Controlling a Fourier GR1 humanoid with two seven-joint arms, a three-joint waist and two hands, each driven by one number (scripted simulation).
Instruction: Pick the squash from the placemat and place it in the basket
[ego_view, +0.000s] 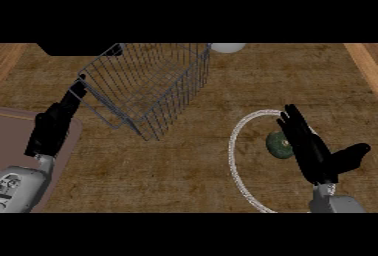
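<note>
Dark-green round squash (280, 145) on placemat (235, 150)

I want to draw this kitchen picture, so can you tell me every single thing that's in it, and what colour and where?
Counter: one, brown wood, under everything.
Basket: one, grey wire, upper middle, tilted.
Placemat: one, round with a pale rim, lower right.
Squash: one, dark green, on the placemat, beside the right hand.
White round thing: one, at the top edge; cannot tell what it is.
Dark shape: one, black, top left edge.
Brownish mat: one, left edge.
Left hand: one, black, fingers straight, at the basket's left corner.
Right hand: one, black, open, over the placemat.
</note>
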